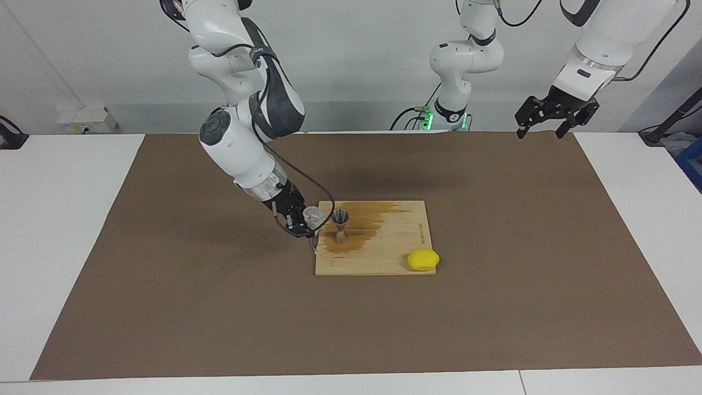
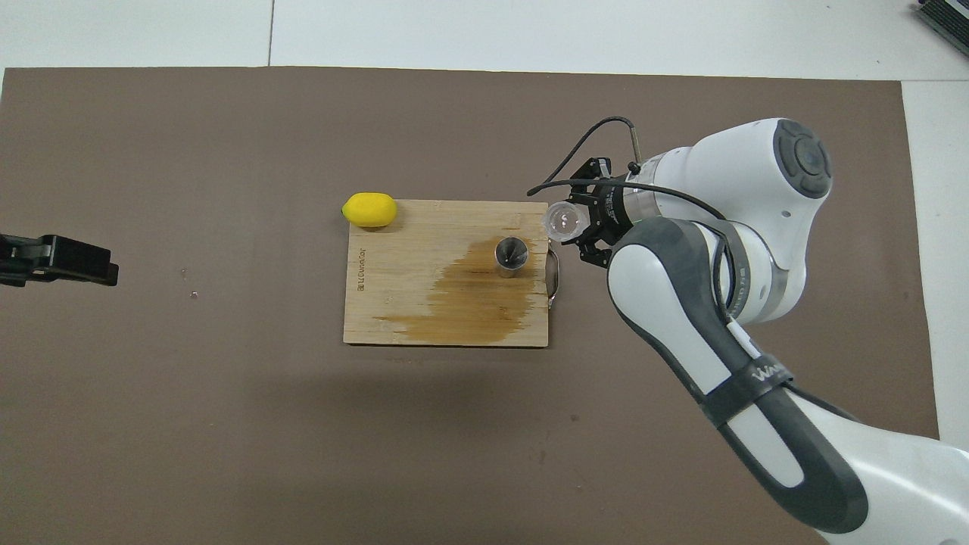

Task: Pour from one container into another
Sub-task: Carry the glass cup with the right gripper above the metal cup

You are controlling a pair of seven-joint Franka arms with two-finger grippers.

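A small clear glass cup [image 1: 312, 215] [image 2: 566, 221] hangs in the air, tilted toward the jigger, with my right gripper [image 1: 305, 221] [image 2: 580, 225] shut on it. It is over the edge of the wooden board at the right arm's end, above the metal handle. The steel hourglass jigger [image 1: 340, 225] [image 2: 511, 255] stands upright on the board, on a brown wet stain, just beside the cup. My left gripper [image 1: 539, 125] [image 2: 76, 261] waits open, raised over the mat's side edge at the left arm's end.
The wooden cutting board [image 1: 395, 252] [image 2: 394, 295] lies mid-mat with a metal handle [image 2: 555, 274]. A yellow lemon [image 1: 423, 259] [image 2: 369, 210] rests at the board's corner farthest from the robots. The brown mat [image 1: 493, 307] covers the white table.
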